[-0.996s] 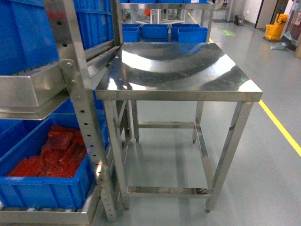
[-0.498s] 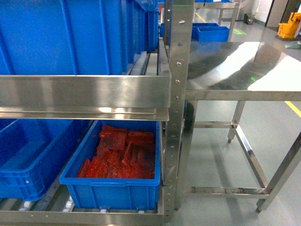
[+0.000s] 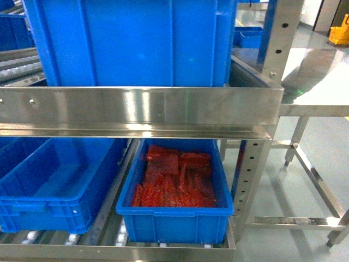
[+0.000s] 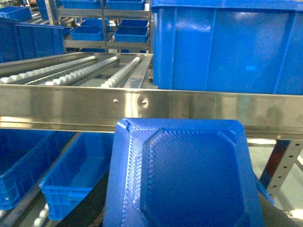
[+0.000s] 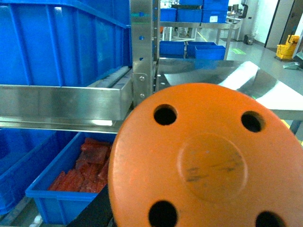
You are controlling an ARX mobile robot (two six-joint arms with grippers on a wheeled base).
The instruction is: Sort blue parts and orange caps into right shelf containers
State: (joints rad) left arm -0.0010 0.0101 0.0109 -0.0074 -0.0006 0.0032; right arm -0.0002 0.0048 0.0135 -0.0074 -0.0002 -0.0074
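A blue part (image 4: 189, 179), a flat moulded tray-like piece with a raised octagonal panel, fills the lower left wrist view and hides my left gripper's fingers, which hold it. An orange cap (image 5: 208, 161), round with several holes, fills the right wrist view the same way and covers my right gripper's fingers. Neither gripper shows in the head view. Ahead, a large blue crate (image 3: 131, 38) stands on the upper shelf. Below it are an empty blue crate (image 3: 54, 185) and a blue crate (image 3: 174, 218) holding red pieces (image 3: 174, 180).
A steel shelf rail (image 3: 136, 109) runs across the front of the upper level, with a perforated upright (image 3: 256, 169) at its right end. A steel table (image 3: 322, 82) stands to the right of the rack. Roller tracks (image 4: 71, 75) lie on the upper shelf's left.
The head view has swung left, from the steel table to the shelf rack. The crate of red pieces has moved from lower left to the centre of the view.
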